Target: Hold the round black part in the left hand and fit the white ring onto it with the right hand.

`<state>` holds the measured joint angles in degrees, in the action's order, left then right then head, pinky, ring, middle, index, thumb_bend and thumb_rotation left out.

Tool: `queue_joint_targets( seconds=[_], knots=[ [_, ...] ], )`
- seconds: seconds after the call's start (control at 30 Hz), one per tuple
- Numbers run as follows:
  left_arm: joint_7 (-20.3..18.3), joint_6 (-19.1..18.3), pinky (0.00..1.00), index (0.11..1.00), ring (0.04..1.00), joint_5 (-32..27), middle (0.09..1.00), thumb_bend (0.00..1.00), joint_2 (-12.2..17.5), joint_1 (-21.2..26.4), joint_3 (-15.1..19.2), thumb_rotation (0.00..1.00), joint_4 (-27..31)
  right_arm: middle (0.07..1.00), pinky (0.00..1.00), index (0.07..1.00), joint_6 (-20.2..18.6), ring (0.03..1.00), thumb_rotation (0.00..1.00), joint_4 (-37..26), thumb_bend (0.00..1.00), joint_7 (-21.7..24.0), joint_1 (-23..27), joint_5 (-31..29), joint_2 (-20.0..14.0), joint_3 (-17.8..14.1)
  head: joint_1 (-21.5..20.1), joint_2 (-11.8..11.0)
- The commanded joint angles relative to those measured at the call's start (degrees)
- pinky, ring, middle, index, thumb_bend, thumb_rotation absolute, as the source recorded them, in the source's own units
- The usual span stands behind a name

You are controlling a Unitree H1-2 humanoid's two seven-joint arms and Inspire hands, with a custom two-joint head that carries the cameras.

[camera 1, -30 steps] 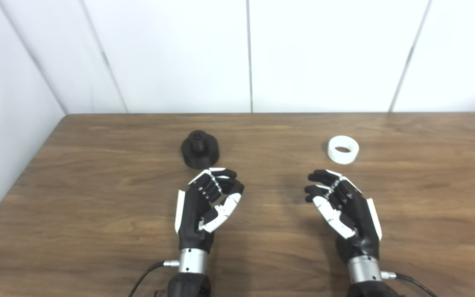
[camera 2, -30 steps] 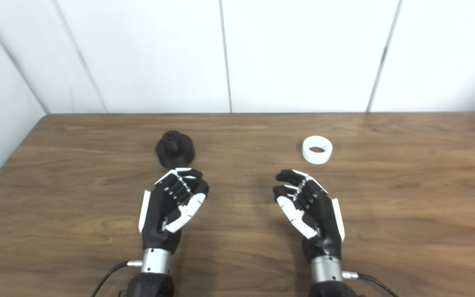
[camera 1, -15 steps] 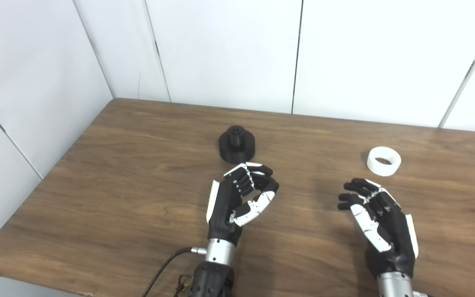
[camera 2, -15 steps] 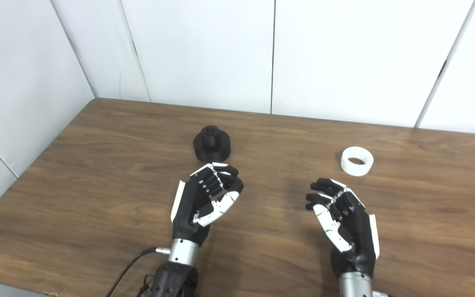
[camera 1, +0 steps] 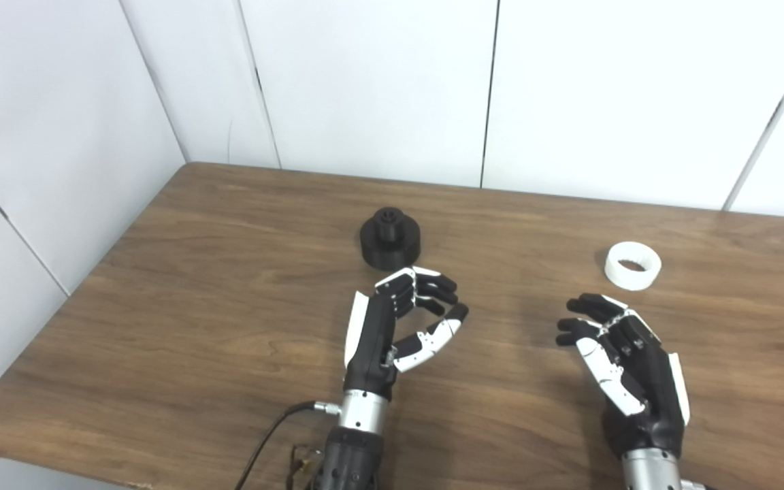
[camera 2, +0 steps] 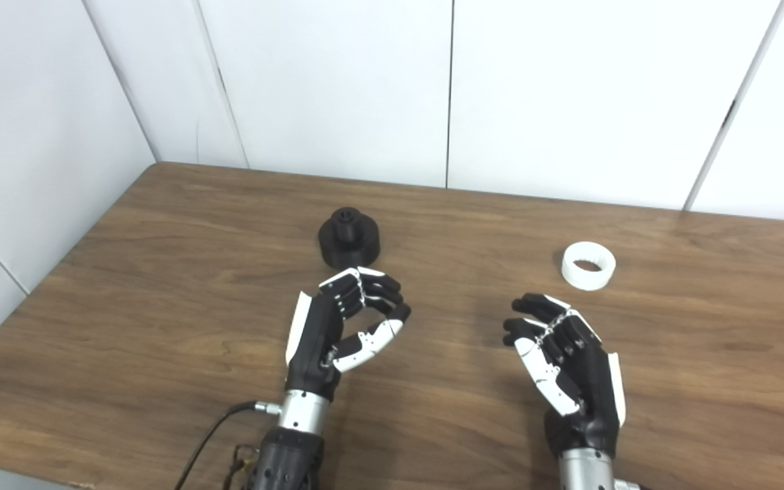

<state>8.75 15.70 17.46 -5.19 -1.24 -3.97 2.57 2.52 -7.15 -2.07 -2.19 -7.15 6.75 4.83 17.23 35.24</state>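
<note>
Left hand as open as before, empty near black part, right hand empty

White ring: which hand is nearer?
Right. The right hand sits just short of the white ring, empty; the left hand is far off to its left, by the round black part.
</note>
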Motion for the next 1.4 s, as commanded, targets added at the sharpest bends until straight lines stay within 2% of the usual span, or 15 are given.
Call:
queue_joint_targets(
  seconds=[0.0, 0.1, 0.3, 0.33, 0.37, 0.43, 0.67, 0.8, 0.93, 1.1, 1.37],
  knots=[
    [0.60, -2.21, 0.51, 0.497, 0.609, 4.91, 0.652, 0.50, 1.90, -0.41, 0.29, 0.07, 2.08, 0.644, 0.51, 0.614, 1.76, 0.572, 0.22, 1.68, 0.54, 1.24, -1.07, -0.15, -1.05, -0.79, 0.20, 0.13],
    [-0.03, -6.54, 0.51, 0.498, 0.611, 10.12, 0.666, 0.50, 3.39, -0.41, -0.06, 0.07, 5.71, 0.639, 0.50, 0.611, 1.58, 0.569, 0.22, 1.64, 0.55, 1.19, -1.05, -0.36, -0.90, -0.88, 0.15, 0.19],
    [-2.48, -12.64, 0.54, 0.498, 0.648, 14.77, 0.692, 0.50, 6.54, 0.09, -0.43, 0.07, 10.64, 0.643, 0.51, 0.612, 1.45, 0.568, 0.21, 1.65, 0.54, 1.00, -0.99, 0.10, -0.62, -0.81, 0.10, 0.14],
    [-2.80, -13.47, 0.55, 0.593, 0.656, 15.48, 0.699, 0.55, 7.09, 0.25, -0.45, 0.12, 11.19, 0.643, 0.51, 0.613, 1.52, 0.568, 0.21, 1.71, 0.54, 1.00, -0.97, 0.10, -0.58, -0.80, 0.08, 0.11],
    [-3.06, -14.18, 0.55, 0.642, 0.658, 16.39, 0.703, 0.57, 7.70, 0.47, -0.42, 0.15, 11.62, 0.643, 0.51, 0.613, 1.57, 0.567, 0.21, 1.75, 0.54, 1.00, -0.96, 0.12, -0.55, -0.79, 0.10, 0.11],
    [-3.31, -15.12, 0.54, 0.685, 0.657, 17.91, 0.707, 0.60, 9.00, 0.93, -0.37, 0.18, 12.13, 0.642, 0.51, 0.613, 1.68, 0.568, 0.21, 1.87, 0.53, 0.96, -0.90, 0.18, -0.54, -0.78, 0.09, 0.09],
    [-5.72, -19.99, 0.58, 0.707, 0.692, 21.51, 0.741, 0.63, 12.56, 2.70, 0.49, 0.24, 13.36, 0.639, 0.51, 0.612, 1.73, 0.570, 0.21, 2.18, 0.53, 0.91, -0.67, 0.20, -0.62, -0.91, 0.02, -0.05],
    [-6.15, -22.41, 0.57, 0.715, 0.696, 23.64, 0.758, 0.62, 14.01, 3.92, 0.78, 0.23, 13.20, 0.640, 0.51, 0.614, 1.69, 0.571, 0.22, 2.23, 0.54, 0.97, -0.61, 0.18, -0.71, -0.95, -0.23, 0.02],
    [-6.19, -24.23, 0.56, 0.724, 0.702, 25.82, 0.770, 0.62, 15.33, 5.41, 0.81, 0.23, 12.37, 0.641, 0.51, 0.615, 1.68, 0.571, 0.22, 2.14, 0.54, 1.04, -0.61, 0.14, -0.82, -1.01, -0.15, 0.02],
    [-5.61, -25.40, 0.63, 0.745, 0.752, 27.27, 0.801, 0.64, 16.79, 7.48, 1.02, 0.26, 10.61, 0.640, 0.52, 0.614, 1.38, 0.572, 0.22, 1.99, 0.54, 0.91, -0.54, 0.20, -0.87, -1.11, -0.30, -0.02],
    [-2.48, -25.00, 0.73, 0.879, 0.869, 28.03, 0.910, 0.75, 17.88, 10.48, 1.53, 0.45, 6.42, 0.640, 0.52, 0.616, 1.61, 0.571, 0.21, 2.25, 0.53, 1.02, -0.39, 0.08, -1.00, -1.24, -0.37, -0.16]
  ],
)
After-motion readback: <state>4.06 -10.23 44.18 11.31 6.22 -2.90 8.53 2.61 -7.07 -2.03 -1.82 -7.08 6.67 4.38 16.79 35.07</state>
